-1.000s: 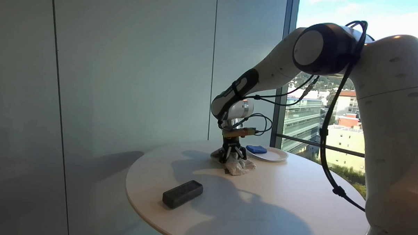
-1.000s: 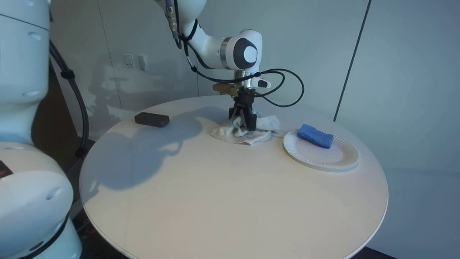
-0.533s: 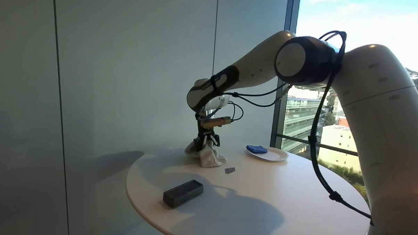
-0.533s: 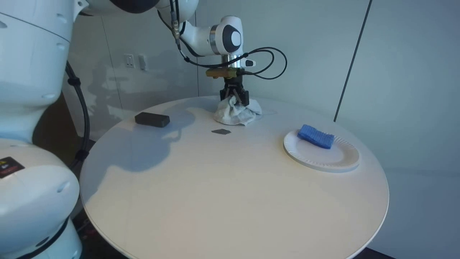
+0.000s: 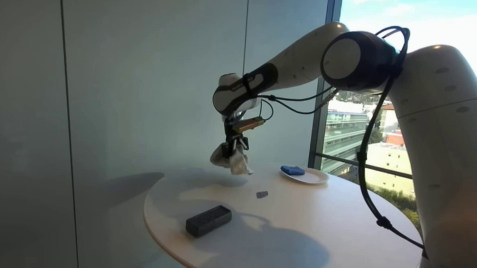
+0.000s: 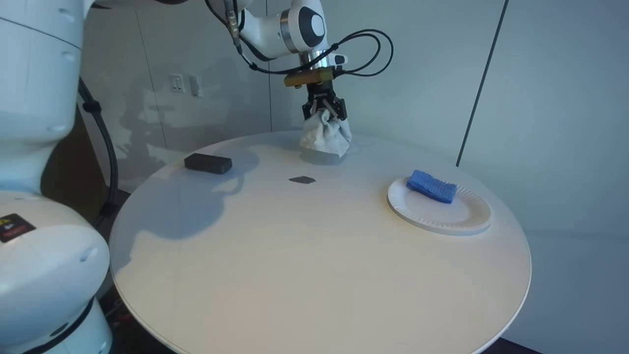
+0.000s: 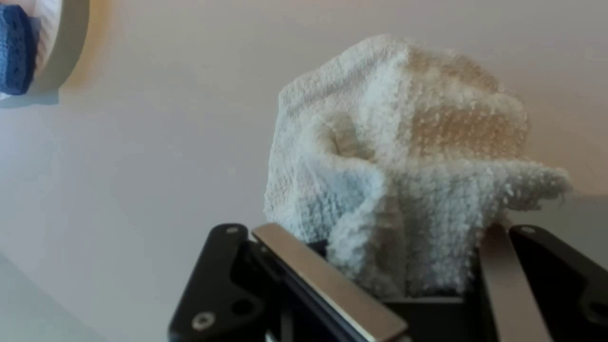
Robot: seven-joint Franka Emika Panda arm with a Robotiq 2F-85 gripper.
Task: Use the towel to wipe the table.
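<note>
The end effector [image 6: 324,113] holds the towel [image 6: 326,135] pinched tight. The towel hangs above the bench [image 6: 314,255], not touching it. Getting the towel looks done. Wiping seems unfinished: 1 dark patch [image 6: 302,180] shows on the bench, though I can't tell if it is dirt. 1 second ago the towel sat on that patch; now it is up.

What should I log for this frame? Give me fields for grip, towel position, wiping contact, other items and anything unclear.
Grip: claw closed on the towel
Towel position: bunched, hanging above the table
Wiping contact: none at this moment
Other items: white plate with a blue sponge on it; dark oblong block
Unclear: whether the flat gray patch is a loose piece or a mark
</note>
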